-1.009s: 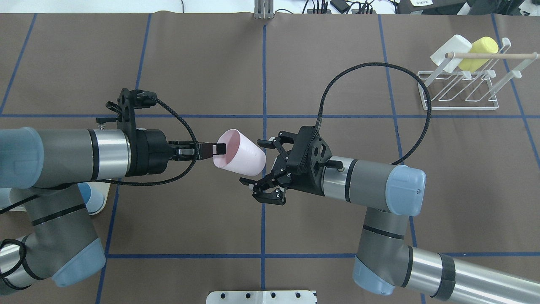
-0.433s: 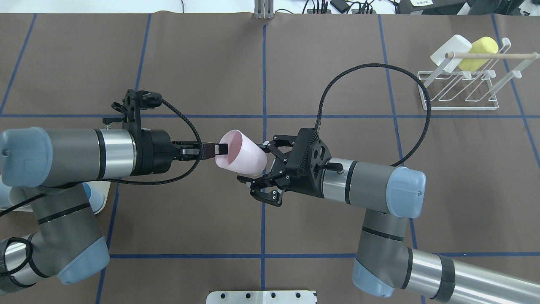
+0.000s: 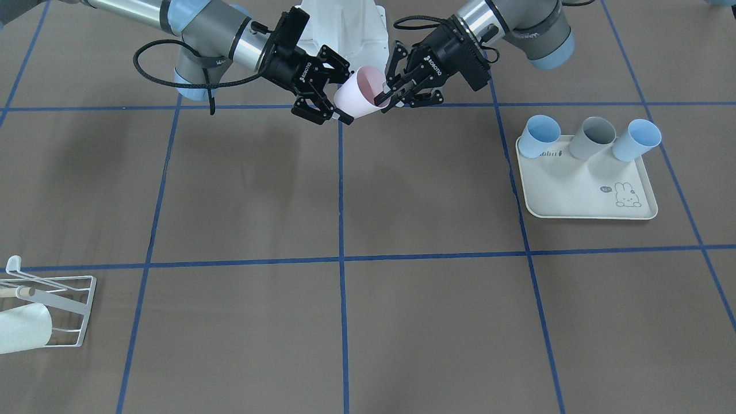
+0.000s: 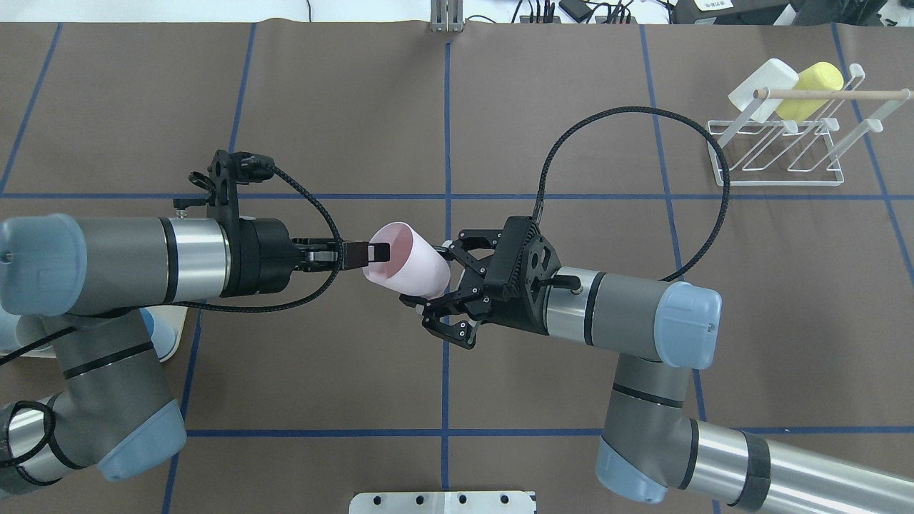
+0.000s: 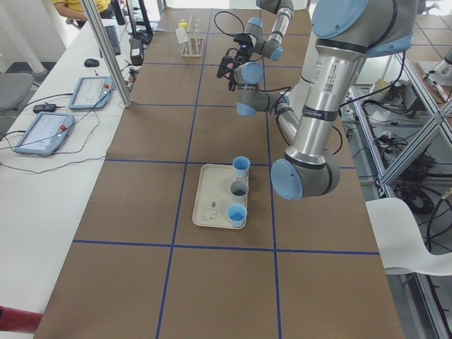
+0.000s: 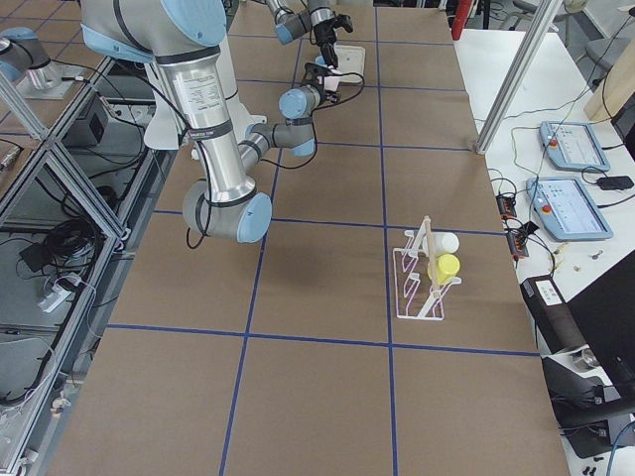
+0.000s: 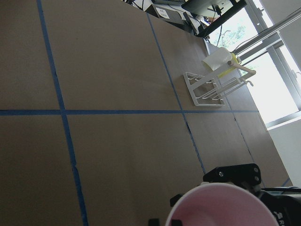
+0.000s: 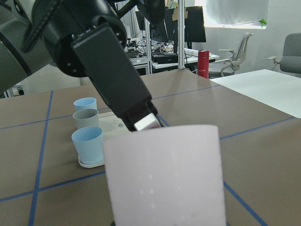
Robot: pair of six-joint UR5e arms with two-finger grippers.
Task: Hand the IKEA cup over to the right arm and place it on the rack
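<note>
A pale pink cup (image 4: 408,266) hangs tilted in the air over the table's middle. My left gripper (image 4: 371,253) is shut on its rim, one finger inside the mouth. My right gripper (image 4: 427,274) is open, with one finger on each side of the cup's base. The front view shows the same: the cup (image 3: 357,92), the left gripper (image 3: 385,94) and the right gripper (image 3: 344,95). The right wrist view shows the cup's wall (image 8: 164,174) at its lower middle. The white wire rack (image 4: 778,146) with a wooden dowel stands at the far right.
A white cup (image 4: 762,87) and a yellow cup (image 4: 810,89) hang on the rack. A cream tray (image 3: 581,198) on my left side holds two blue cups and a grey cup (image 3: 597,137). The brown mat has blue tape lines.
My right gripper has begun to close on the cup, and its open fingers now straddle the base. My left arm has shifted a little to the right, still holding the cup.
</note>
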